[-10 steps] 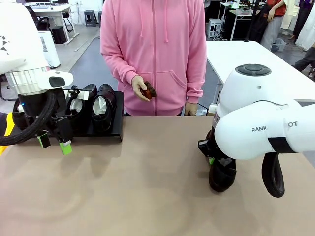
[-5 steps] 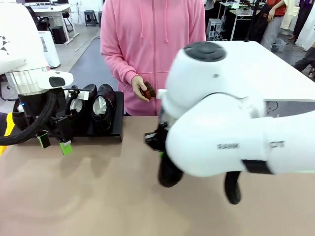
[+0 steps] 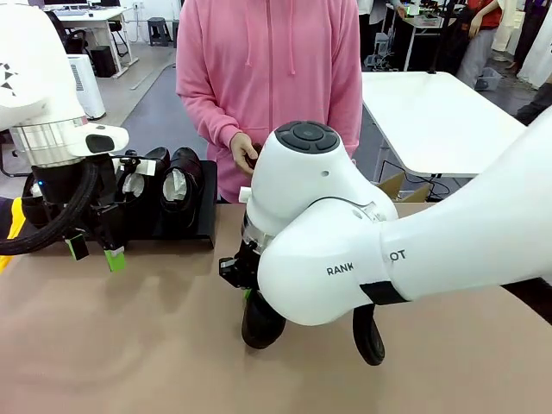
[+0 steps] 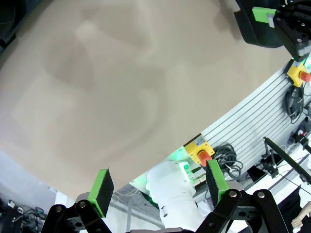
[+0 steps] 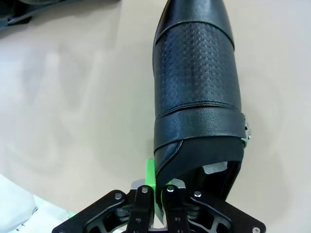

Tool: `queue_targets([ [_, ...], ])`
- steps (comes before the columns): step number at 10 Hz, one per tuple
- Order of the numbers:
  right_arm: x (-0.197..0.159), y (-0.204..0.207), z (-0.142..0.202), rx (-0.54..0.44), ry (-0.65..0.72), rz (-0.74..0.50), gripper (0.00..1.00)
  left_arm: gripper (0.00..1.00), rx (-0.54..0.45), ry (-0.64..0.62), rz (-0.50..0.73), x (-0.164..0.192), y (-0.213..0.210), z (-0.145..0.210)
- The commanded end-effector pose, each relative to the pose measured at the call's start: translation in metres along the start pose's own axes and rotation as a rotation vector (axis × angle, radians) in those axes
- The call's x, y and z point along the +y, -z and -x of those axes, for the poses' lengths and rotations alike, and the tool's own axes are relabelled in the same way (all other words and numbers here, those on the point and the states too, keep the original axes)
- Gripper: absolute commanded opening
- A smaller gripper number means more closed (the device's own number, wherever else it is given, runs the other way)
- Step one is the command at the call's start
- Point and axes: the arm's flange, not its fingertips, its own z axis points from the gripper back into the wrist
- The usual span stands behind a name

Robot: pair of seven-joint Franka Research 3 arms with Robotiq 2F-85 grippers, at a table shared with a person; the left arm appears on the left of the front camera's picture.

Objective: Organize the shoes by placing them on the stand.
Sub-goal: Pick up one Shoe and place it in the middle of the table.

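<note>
Two glossy black shoes (image 3: pixel 179 185) with white paper inside stand side by side on the low black stand (image 3: pixel 204 229) at the table's far left. My left gripper (image 3: pixel 95 251) hangs open just in front of the stand; its green pads (image 4: pixel 101 191) stand wide apart with nothing between them. My right gripper (image 3: pixel 247 280) is at the table's middle, shut on the collar edge of another black shoe (image 5: pixel 199 87). That shoe (image 3: pixel 261 321) is held about level, sole down, at or just over the tabletop. Whether its sole touches the table I cannot tell.
A person in a pink hoodie stands at the far side, holding a small brown brush (image 3: pixel 255 158) in one hand. My bulky white right arm (image 3: pixel 345 250) spans the table's middle and right. The tan tabletop (image 3: pixel 129 345) lies bare between the stand and the held shoe.
My right arm has swung from the table's right side to its middle, carrying the shoe leftward toward the stand. The left arm and the shoes on the stand have not moved.
</note>
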Motion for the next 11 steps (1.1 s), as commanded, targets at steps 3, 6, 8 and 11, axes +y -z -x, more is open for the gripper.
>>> queue_targets([
  [3,0.011,-0.001,-0.011,0.004,0.064,-0.054,0.36,0.99,-0.005,0.004,0.009,0.0,0.0,0.005],
  [6,0.005,-0.01,-0.013,0.031,0.092,-0.087,0.91,0.99,-0.005,0.004,0.009,0.0,0.0,0.005],
  [8,-0.004,-0.03,-0.017,0.049,0.138,-0.141,1.0,0.99,-0.005,0.004,0.009,0.0,0.0,0.005],
  [11,0.003,-0.025,-0.019,0.048,0.164,-0.144,1.0,0.99,-0.005,0.004,0.009,0.0,0.0,0.005],
])
